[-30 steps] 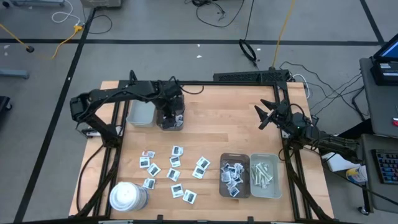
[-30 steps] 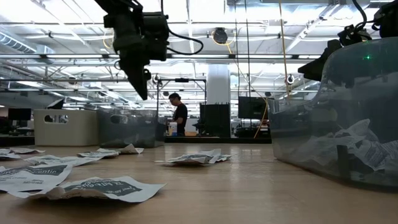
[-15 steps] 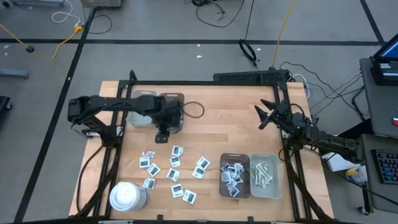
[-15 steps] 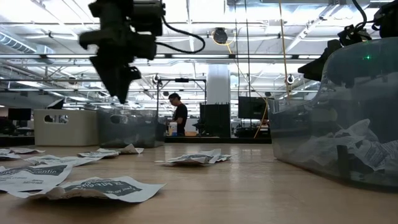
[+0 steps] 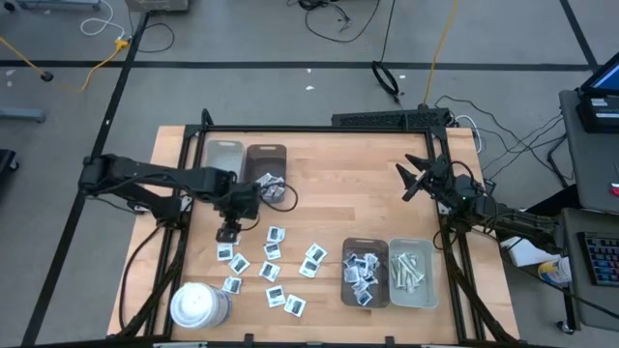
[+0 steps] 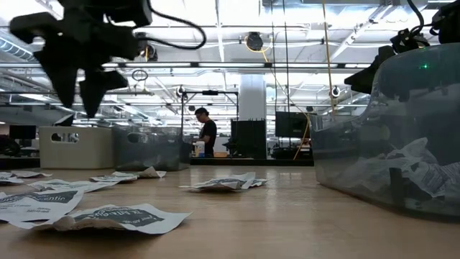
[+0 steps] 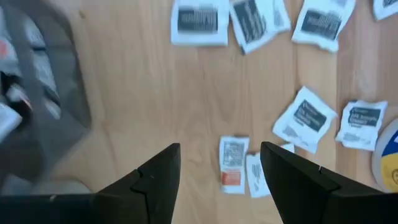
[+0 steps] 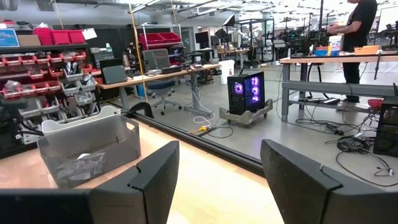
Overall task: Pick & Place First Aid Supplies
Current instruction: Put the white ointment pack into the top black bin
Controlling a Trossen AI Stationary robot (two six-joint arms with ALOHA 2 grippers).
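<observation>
Packets point(image 5: 271, 261) lie scattered toward six o'clock on the surface point(image 5: 338, 184). Left gripper point(image 5: 228, 232) hangs above their ten-o'clock edge, fingers spread, empty; right gripper point(image 5: 404, 183) waits at three o'clock, likewise parted and empty.

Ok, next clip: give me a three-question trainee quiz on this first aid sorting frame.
1. True or false: the left gripper holds a packet.
2. Which arm waits at the table's edge? A) left B) right
3. What fills the brown tray beside the grey tray of strips?

Key: 1. False; its jaws are open and empty above the loose packets. 2. B; the right gripper is open, off to the side. 3. Square white packets.
</observation>
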